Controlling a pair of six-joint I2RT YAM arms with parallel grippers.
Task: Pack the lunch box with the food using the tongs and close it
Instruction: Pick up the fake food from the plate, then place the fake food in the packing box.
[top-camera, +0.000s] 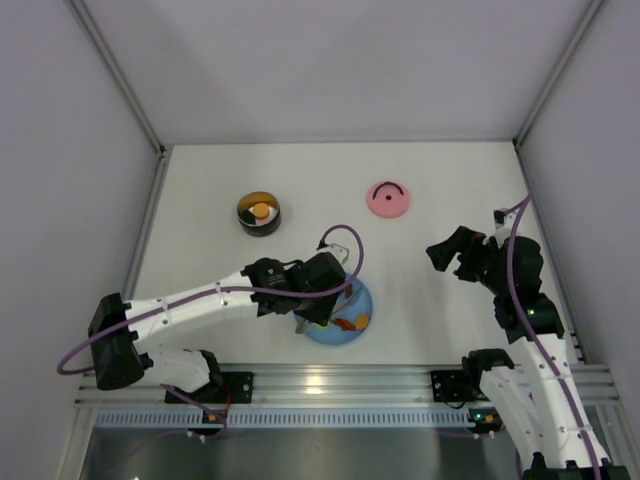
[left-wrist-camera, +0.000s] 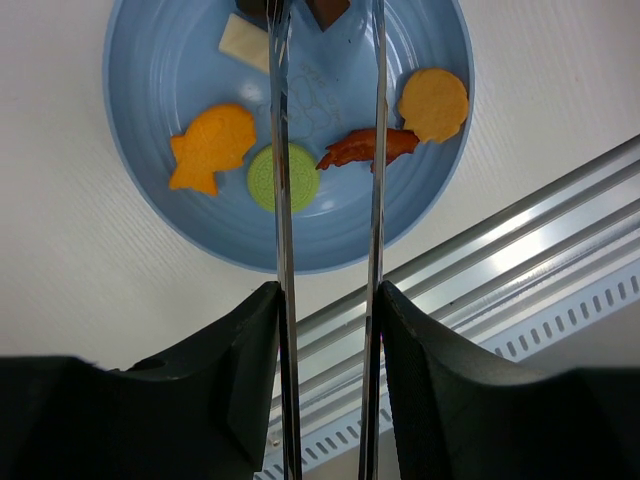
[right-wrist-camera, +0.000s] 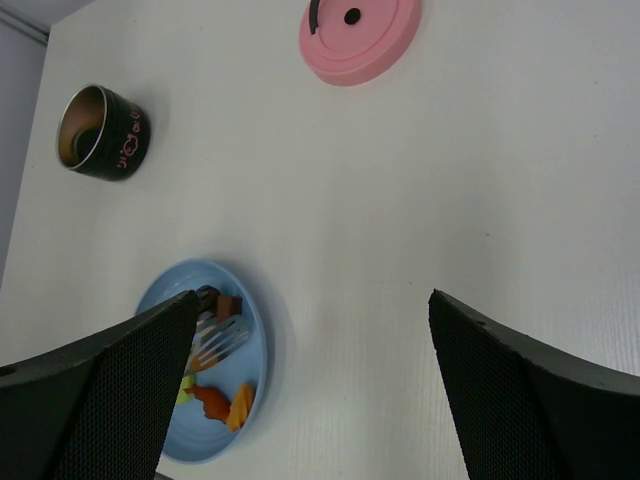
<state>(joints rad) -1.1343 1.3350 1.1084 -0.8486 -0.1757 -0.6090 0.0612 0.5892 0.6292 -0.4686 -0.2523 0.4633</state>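
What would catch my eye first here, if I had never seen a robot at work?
The left gripper pinches long silver tongs, their arms reaching over a blue plate of toy food near the front edge of the table, among it an orange fish and a green disc. Farther back stand the dark lunch box, open, and its pink lid lying apart to the right.

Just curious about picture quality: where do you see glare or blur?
Top view: glare on the rail. Left wrist view: tongs gleam, plate sharp, left fingers dark and featureless. Right wrist view: right fingers dark, lid crisp.
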